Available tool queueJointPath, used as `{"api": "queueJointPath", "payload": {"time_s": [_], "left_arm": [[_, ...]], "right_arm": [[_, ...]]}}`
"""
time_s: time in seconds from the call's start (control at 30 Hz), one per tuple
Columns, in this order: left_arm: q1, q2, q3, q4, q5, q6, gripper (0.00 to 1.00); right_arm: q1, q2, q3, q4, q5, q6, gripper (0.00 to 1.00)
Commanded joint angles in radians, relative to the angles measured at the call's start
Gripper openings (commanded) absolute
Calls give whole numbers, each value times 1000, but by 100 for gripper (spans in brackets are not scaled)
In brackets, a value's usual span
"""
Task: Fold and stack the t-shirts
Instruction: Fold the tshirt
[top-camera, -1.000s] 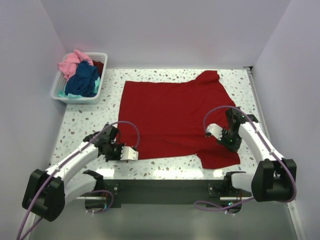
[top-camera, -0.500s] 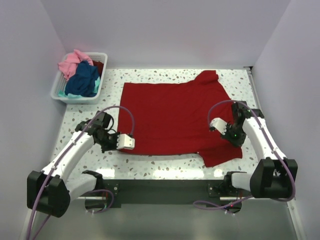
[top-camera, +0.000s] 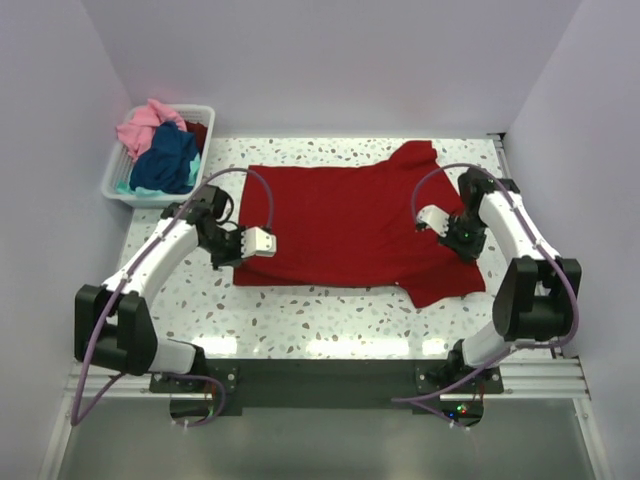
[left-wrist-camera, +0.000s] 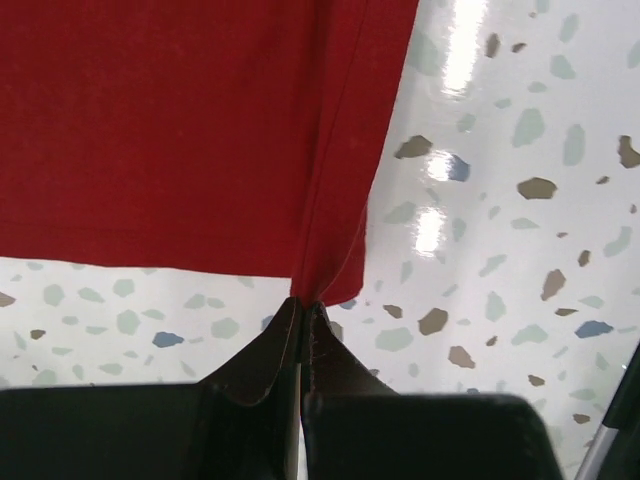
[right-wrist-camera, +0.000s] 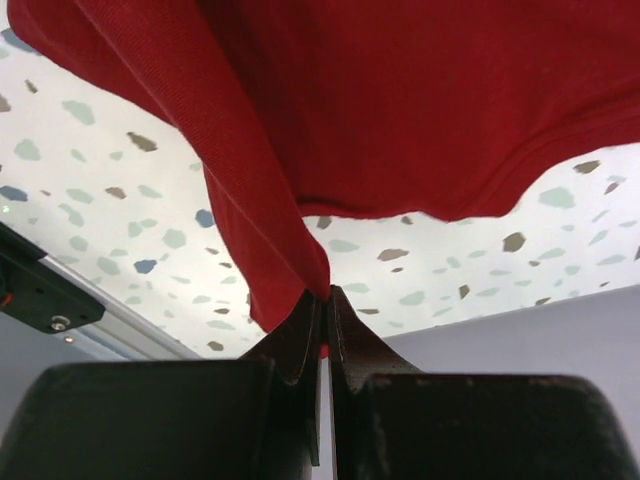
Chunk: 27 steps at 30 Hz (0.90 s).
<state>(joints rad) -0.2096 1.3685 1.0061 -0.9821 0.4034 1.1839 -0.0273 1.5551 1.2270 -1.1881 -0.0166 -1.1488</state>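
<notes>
A large deep red t-shirt (top-camera: 345, 225) lies spread on the speckled table (top-camera: 330, 320), its near part drawn back toward the far side. My left gripper (top-camera: 266, 243) is shut on the shirt's near left edge, shown pinched in the left wrist view (left-wrist-camera: 303, 305). My right gripper (top-camera: 430, 220) is shut on the shirt's right side near the sleeve; in the right wrist view (right-wrist-camera: 325, 295) the red cloth (right-wrist-camera: 400, 110) hangs lifted above the table. Pink (top-camera: 142, 125), navy blue (top-camera: 168, 160) and teal (top-camera: 124, 187) t-shirts lie bunched in the basket.
A white slatted basket (top-camera: 206, 140) stands at the far left corner of the table. White walls close in the left, back and right. A metal rail (top-camera: 330, 375) with the arm bases runs along the near edge.
Both grippers have moved away from the near edge toward the far side, carrying the red shirt's near hem with them. The shirt's near edge now lies farther back.
</notes>
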Motion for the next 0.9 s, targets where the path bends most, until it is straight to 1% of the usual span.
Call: {"api": "queueJointPath", "payload": {"time_s": [0.0,0.27,0.5,0.7,0.87], "left_arm": [[21,64,86,40,32,-26,0],[45,219,195,82,22,-30,0],[52,303,262,105,12,-36,0],[58,348,285,125,2,-44,0],[64,382,295,131,-6,-44,0]], "right_arm": [[-5,62,106,-22,-3,-29,0],[-5,273,314,-93,-14,-35,0],[-5,440,494,-134,-16,-34,0],[-3,525,583,-157,-13,-22,0],[-3,563,605,-148,-9,-15,0]]}}
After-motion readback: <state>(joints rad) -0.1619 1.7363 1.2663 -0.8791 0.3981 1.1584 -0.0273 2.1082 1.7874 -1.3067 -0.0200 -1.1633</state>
